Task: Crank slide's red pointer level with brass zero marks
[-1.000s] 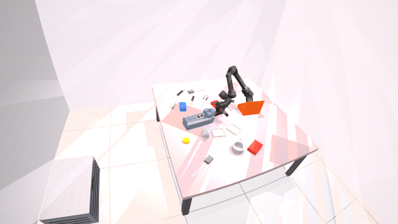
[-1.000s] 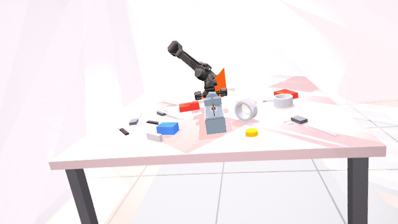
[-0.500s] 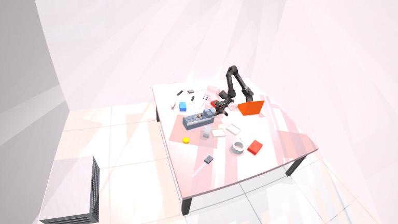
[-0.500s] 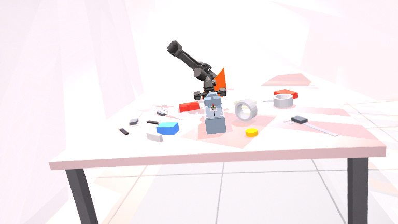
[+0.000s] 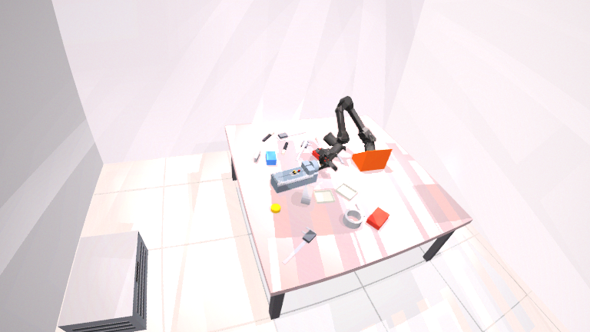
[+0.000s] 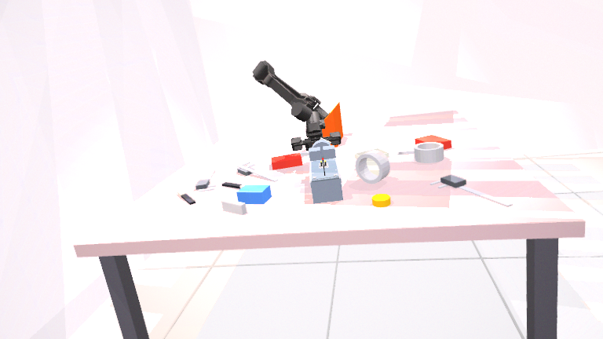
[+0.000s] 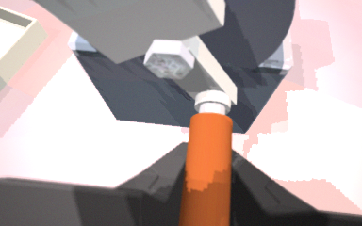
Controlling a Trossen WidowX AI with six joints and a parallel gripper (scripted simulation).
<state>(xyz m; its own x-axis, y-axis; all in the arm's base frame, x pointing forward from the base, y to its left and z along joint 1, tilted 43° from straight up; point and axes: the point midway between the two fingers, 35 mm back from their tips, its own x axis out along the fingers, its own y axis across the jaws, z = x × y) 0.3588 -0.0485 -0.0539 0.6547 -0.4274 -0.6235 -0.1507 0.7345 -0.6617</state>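
Crank handle point(image 7: 208, 165), orange, is gripped by the pincer point(image 5: 325, 164) point(image 6: 316, 142) point(image 7: 204, 153) at one end of the blue-grey machine point(image 5: 295, 178) point(image 6: 327, 188) point(image 7: 156, 101); its pointer's alignment looks too small to judge.

In the top and exterior views the pointer point(image 5: 299, 170) point(image 6: 323, 158) and marks point(image 5: 293, 172) point(image 6: 323, 165) are too small to tell whether they are level. The exterior view hides the handle point(image 7: 207, 165) behind the machine point(image 5: 293, 181) point(image 6: 327, 189) point(image 7: 151, 105). In the wrist view the bottom edge cuts off the handle and fingers, the top edge the machine, the left edge a tray point(image 7: 28, 42). The panel point(image 5: 372, 161) point(image 6: 334, 124) hides the arm's foot from the top view, whose bottom edge crops the cabinet point(image 5: 104, 276).
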